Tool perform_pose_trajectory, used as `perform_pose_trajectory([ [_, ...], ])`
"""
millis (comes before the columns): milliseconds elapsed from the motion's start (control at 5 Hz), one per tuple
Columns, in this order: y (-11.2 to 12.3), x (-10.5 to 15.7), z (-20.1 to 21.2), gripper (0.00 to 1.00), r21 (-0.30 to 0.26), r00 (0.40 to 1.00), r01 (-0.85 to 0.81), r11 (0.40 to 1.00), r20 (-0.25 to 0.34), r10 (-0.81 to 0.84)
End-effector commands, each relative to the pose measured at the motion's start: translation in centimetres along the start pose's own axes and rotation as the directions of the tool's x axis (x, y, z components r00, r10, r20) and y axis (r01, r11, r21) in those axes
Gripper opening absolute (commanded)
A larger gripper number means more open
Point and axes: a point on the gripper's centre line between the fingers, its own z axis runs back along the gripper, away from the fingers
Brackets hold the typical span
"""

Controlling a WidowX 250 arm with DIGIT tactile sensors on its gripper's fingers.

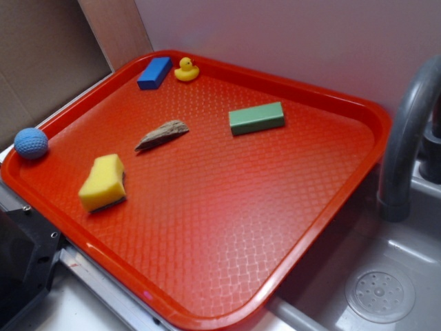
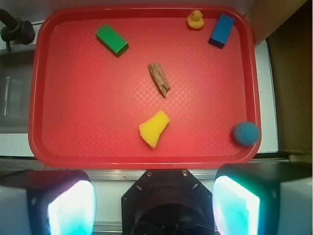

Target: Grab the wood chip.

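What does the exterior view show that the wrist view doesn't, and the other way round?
Only the exterior view shows the round grey sink drain and the sink floor around it. Only the wrist view shows the robot's hand, its two fingers spread wide, well short of the tray. Both show the red plastic tray, grey-brown wood chip, yellow sponge, green rectangular block, blue block, yellow rubber duck, blue knitted ball and grey faucet.

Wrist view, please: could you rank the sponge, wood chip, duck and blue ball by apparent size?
1. Sponge, clearly largest.
2. Wood chip and blue ball cover similar areas, the chip longer and thinner; I won't separate them.
3. Duck, smallest.
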Motion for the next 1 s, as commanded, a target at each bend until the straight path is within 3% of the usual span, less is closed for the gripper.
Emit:
perform_pose_trajectory([
  [0,0.0,0.0,0.0,1.00,0.000,1.000,0.000,1.000,0.000,0.000],
  [200,-1.5,3.7,-4.9,1.00,0.074,0.985,0.150,0.986,0.075,-0.156],
  [400,-2.3,6.7,-9.9,1.00,0.026,0.956,0.284,0.958,0.062,-0.285],
  [800,0.3,8.7,-17.7,1.00,0.058,0.959,0.282,0.958,0.021,-0.284],
])
